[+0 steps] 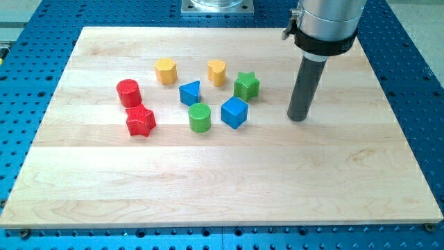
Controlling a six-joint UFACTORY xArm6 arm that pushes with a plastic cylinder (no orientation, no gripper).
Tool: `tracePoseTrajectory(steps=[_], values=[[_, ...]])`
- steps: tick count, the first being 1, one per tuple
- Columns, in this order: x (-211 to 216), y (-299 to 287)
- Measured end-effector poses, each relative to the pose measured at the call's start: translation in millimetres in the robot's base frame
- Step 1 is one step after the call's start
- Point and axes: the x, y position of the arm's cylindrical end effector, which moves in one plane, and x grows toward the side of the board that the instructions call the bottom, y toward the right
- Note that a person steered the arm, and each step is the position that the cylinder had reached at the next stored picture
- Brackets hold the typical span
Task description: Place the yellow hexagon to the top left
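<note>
The yellow hexagon (166,71) stands on the wooden board (222,187), left of centre in the upper half. My tip (297,118) rests on the board far to its right, beyond the cluster of blocks and apart from all of them. The nearest blocks to the tip are the green star (246,86) and the blue cube (234,112), both to its left.
A yellow heart (217,71) sits right of the hexagon. A blue triangle (189,93) and a green cylinder (199,117) lie below them. A red cylinder (128,92) and a red star (140,121) are at the left. Blue perforated table surrounds the board.
</note>
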Motion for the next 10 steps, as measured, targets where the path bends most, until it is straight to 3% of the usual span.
tracePoseTrajectory(steps=[10], values=[[-4.5, 3.4]])
